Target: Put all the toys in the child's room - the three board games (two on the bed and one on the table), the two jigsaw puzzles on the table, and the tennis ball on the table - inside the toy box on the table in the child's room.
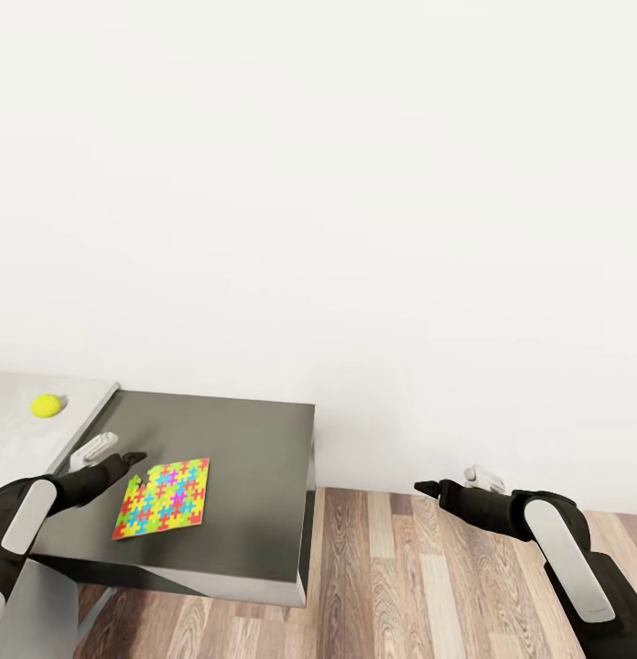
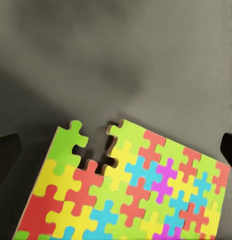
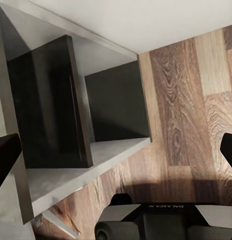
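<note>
Though mirrored, lettering on the robot base (image 3: 161, 220) perhaps reads GALAXEA.

One jigsaw puzzle (image 1: 163, 499) is lying at about seven o'clock in the head view, on the one dark grey side cabinet (image 1: 254, 458). One tennis ball (image 1: 47, 405) is sitting at about nine o'clock on the one pale table (image 1: 16, 439). Two grippers are showing: the left gripper (image 1: 126, 458) at eight o'clock, the right gripper (image 1: 426, 488) at four o'clock.
</note>
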Robot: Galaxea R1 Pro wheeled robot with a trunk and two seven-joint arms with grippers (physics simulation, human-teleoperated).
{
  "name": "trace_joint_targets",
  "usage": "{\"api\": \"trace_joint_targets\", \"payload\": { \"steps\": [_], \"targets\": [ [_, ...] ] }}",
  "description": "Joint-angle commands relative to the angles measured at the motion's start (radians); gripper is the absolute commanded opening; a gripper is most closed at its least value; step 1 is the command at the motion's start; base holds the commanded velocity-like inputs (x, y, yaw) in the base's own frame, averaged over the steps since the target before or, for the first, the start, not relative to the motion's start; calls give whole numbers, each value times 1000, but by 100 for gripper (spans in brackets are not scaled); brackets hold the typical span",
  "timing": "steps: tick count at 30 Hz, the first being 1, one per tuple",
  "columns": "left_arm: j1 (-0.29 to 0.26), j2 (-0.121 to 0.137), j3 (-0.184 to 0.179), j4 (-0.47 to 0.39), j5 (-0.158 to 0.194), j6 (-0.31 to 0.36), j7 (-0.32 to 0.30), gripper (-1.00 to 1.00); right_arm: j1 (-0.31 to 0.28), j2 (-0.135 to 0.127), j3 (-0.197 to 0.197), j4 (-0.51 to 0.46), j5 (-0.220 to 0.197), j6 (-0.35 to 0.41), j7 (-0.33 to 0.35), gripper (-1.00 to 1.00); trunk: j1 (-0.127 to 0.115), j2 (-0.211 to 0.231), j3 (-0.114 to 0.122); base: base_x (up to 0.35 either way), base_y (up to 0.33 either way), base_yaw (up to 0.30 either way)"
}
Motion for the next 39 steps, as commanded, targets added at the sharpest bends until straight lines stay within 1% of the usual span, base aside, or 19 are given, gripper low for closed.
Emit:
{"api": "trace_joint_targets", "payload": {
  "steps": [1,4,10,21,39],
  "targets": [
    [-1,0,3,-1,-3,7,-14,100,-1,0,0,-1,-11,3,-10,100,1,-2,-2,0,0,0],
    [-1,1,2,-1,-4,9,-51,100,-1,0,0,-1,-10,3,-10,100,1,-2,-2,0,0,0],
    [-1,2,2,0,-5,10,-81,100,-1,0,0,-1,-10,3,-10,100,1,-2,-3,0,0,0],
    [0,2,2,0,-7,9,-89,100,-1,0,0,-1,-10,3,-10,100,1,-2,-5,0,0,0],
    [0,2,2,0,-7,6,-87,100,-1,0,0,-1,-11,3,-10,100,1,-2,-30,0,0,0]
  ]
}}
